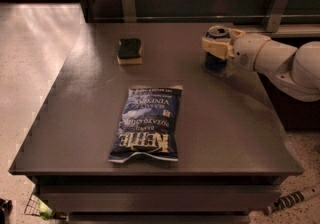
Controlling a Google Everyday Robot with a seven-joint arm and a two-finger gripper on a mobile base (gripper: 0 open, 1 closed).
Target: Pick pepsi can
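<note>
The pepsi can is dark blue with a silver top and stands upright at the far right of the grey table. My gripper reaches in from the right on a white arm. Its tan fingers lie on either side of the can's upper half. One finger crosses the can's front and the other is behind its top. The fingers look shut on the can. The can's base looks to rest on the table.
A large flat dark blue chip bag lies in the middle of the table. A green and yellow sponge sits at the far left. A wall rail with brackets runs behind the table. The floor lies to the left.
</note>
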